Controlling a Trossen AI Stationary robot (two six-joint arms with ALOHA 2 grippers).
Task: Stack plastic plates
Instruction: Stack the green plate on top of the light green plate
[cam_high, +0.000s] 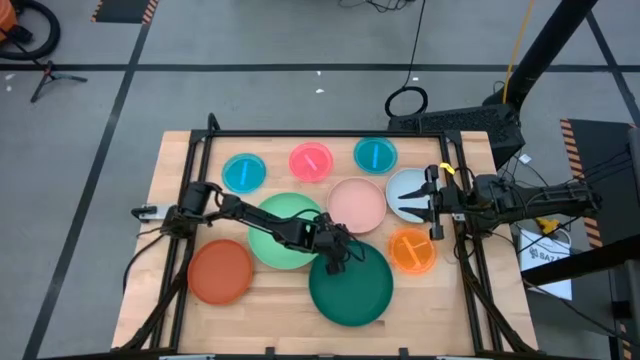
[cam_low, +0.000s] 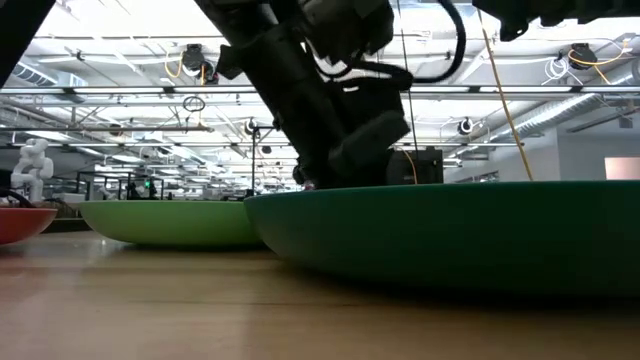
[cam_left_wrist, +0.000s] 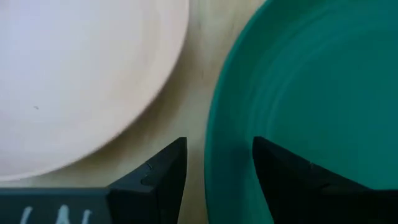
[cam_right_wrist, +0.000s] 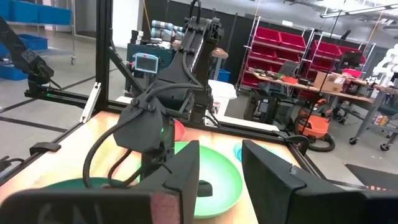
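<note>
Overhead, nine round shallow plastic plates lie spread on the wooden bench (cam_high: 170, 160): a dark green plate (cam_high: 352, 290) at lower centre, a light green plate (cam_high: 275, 235) left of it, a red-orange plate (cam_high: 219, 271) at lower left, a pale pink plate (cam_high: 356, 203) at centre. No writing is readable on them. The left end effector (cam_high: 336, 262) sits at the dark green plate's upper-left rim; only its wrist view shows the fingers (cam_left_wrist: 155, 180) parted, straddling that rim. The right end effector (cam_high: 412, 203), fingers apart and empty, hovers over a pale blue plate (cam_high: 403, 183) at right.
</note>
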